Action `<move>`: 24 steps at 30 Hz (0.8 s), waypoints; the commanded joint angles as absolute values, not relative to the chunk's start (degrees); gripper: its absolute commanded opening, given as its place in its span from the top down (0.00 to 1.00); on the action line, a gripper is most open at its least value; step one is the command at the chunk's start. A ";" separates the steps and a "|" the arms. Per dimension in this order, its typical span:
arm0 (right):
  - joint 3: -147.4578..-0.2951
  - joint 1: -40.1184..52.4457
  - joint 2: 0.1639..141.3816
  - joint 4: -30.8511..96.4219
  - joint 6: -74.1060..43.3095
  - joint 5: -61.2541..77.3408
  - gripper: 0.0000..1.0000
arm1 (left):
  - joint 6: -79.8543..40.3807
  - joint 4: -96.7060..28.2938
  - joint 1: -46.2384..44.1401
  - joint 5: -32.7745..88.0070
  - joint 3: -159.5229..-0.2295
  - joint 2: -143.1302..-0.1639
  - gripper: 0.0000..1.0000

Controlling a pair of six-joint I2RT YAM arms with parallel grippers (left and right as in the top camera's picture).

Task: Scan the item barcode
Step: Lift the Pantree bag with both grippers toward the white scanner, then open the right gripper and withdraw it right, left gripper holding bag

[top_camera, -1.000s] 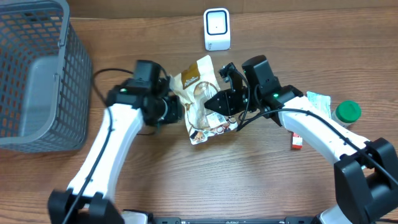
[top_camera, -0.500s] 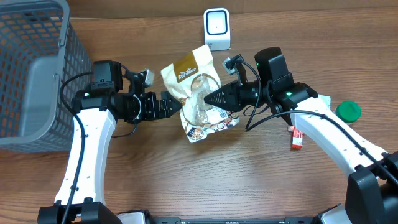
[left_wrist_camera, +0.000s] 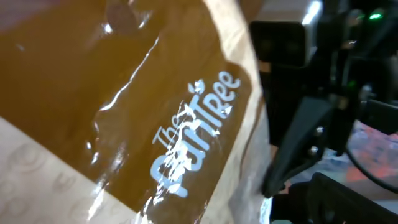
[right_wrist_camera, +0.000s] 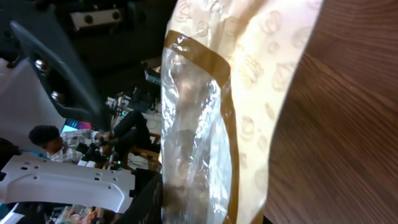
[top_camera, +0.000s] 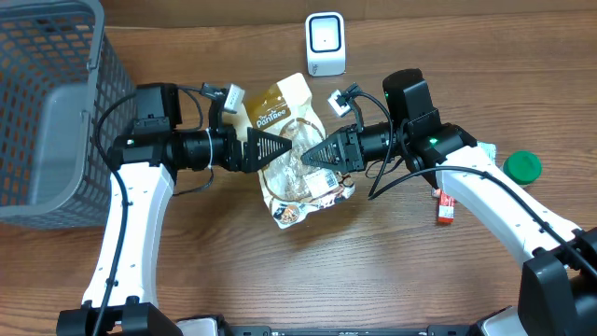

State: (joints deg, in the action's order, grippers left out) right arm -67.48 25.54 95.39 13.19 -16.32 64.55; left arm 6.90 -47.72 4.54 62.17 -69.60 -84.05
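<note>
The item is a brown-and-cream snack bag (top_camera: 291,140) with a clear window, held up over the table between both arms. My right gripper (top_camera: 312,154) is shut on its right side. In the right wrist view the bag (right_wrist_camera: 205,112) runs down into that gripper (right_wrist_camera: 205,214). My left gripper (top_camera: 272,148) is open at the bag's left edge. The left wrist view is mostly filled by the bag's brown printed face (left_wrist_camera: 143,106), with the right gripper showing at the right. The white scanner (top_camera: 326,44) stands at the back, beyond the bag. I can make out a barcode on the white label low on the bag.
A grey wire basket (top_camera: 56,112) takes up the far left. A green-capped bottle (top_camera: 522,166), a small packet (top_camera: 478,149) and a red item (top_camera: 445,207) lie at the right by the right arm. The wooden tabletop (top_camera: 308,271) stretches along the front.
The left gripper let go of the bag, drew back left, then came back to the bag's left edge. The right gripper kept its hold and turned the bag.
</note>
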 commanded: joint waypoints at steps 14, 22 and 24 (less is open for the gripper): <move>-67.94 25.54 93.32 13.10 -16.49 67.85 0.96 | 7.33 -43.44 -0.38 66.30 -70.24 -83.99 0.27; -67.94 25.54 93.32 13.10 -16.45 67.83 0.96 | 4.60 -41.19 -2.81 59.79 -70.24 -83.99 0.69; -67.94 25.54 93.32 13.10 -16.47 67.81 0.95 | 4.60 -40.69 -2.81 59.79 -70.24 -84.01 0.75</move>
